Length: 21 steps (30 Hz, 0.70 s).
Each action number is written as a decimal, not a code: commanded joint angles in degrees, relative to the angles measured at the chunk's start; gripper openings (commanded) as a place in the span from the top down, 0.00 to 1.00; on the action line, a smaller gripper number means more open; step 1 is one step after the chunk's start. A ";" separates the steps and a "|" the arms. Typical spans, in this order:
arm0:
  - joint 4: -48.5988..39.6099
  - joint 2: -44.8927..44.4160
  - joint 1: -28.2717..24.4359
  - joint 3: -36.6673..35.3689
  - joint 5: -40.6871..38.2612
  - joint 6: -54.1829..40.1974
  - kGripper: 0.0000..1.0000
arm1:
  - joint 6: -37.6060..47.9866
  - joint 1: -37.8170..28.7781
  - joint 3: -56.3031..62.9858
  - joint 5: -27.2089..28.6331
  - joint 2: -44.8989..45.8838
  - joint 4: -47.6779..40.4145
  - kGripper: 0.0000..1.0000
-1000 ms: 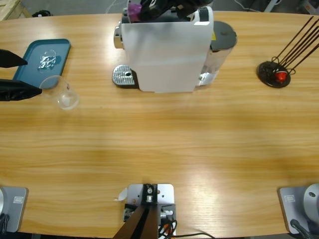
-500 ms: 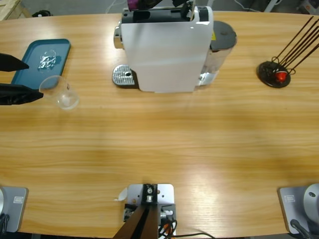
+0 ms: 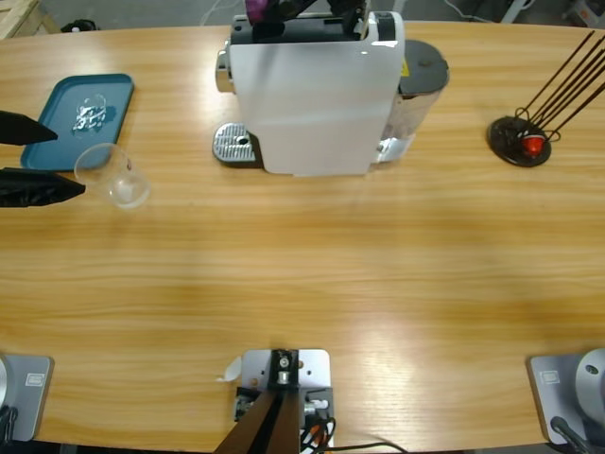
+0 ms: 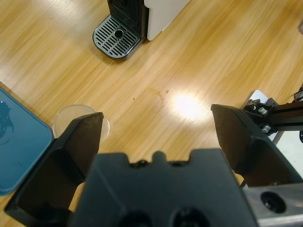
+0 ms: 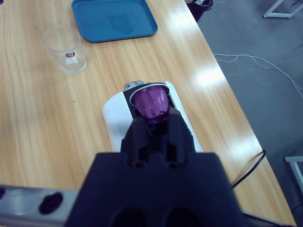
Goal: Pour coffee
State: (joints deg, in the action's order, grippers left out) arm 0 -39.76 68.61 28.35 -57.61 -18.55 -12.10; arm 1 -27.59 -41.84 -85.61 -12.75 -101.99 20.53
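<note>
Black fingers of the left gripper (image 3: 38,156) come in from the left edge of the high view, spread wide, with the clear glass cup (image 3: 113,175) just beyond their tips and not yet between them. In the left wrist view the cup (image 4: 80,125) shows past one finger, standing upright on the wooden table (image 3: 312,265). That wide spread suits closing around the cup from the side, probably to carry it to the machine. Behind the cup lies a blue tray (image 3: 66,118) with a shiny wet patch on it.

No coffee shows anywhere: the cup looks empty, so the drink is likely not yet brewed.

Further right stands the white coffee machine (image 3: 312,95), its perforated drip grate (image 3: 234,144) bare and waiting for a cup. Above the machine's top the right gripper (image 5: 151,120) holds a purple capsule (image 5: 150,101), fingers closed narrowly on it, as the right wrist view shows; in the high view only a purple edge peeks out at the top. Held there, the capsule seems meant for the slot on top of the machine.

At the far right a dark round stand (image 3: 518,140) with thin rods holds a red capsule (image 3: 535,145), well apart from everything else.
</note>
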 commanded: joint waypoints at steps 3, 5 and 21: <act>0.73 -0.49 -0.49 2.41 -0.08 0.15 0.01 | -0.53 0.54 1.58 0.62 -4.27 0.82 1.00; 1.00 -0.56 -0.49 2.60 -0.15 0.15 0.01 | -0.53 0.54 1.62 0.70 -4.27 0.95 1.00; 1.81 -0.81 -0.49 3.55 -0.52 0.15 0.01 | 0.79 0.10 -0.70 4.54 -2.25 2.62 0.00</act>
State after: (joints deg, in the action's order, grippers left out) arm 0 -38.78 68.61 28.35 -56.29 -18.56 -12.10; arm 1 -27.28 -41.65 -85.54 -10.23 -103.60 21.68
